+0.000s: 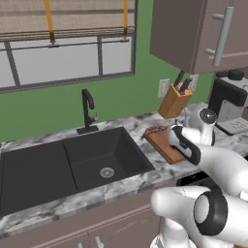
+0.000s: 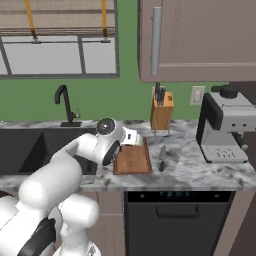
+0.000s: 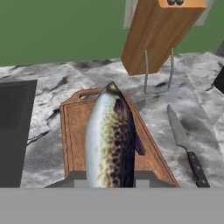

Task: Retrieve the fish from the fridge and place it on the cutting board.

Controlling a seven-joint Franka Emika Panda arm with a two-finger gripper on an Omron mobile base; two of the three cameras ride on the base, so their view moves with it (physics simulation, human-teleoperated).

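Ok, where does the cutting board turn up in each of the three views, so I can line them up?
Left base view: cutting board right of centre on the counter, partly behind the arm.
Right base view: board at centre, right of the sink.
Hand view: board in the lower middle, under the fish.
Shared landmark: the knife block behind the board.

The white arm reaches forward and low from the base, elbow bent, wrist angled downward, and its gripper (image 3: 111, 181) is closed on the fish (image 3: 110, 140), which juts out ahead of the fingertips.
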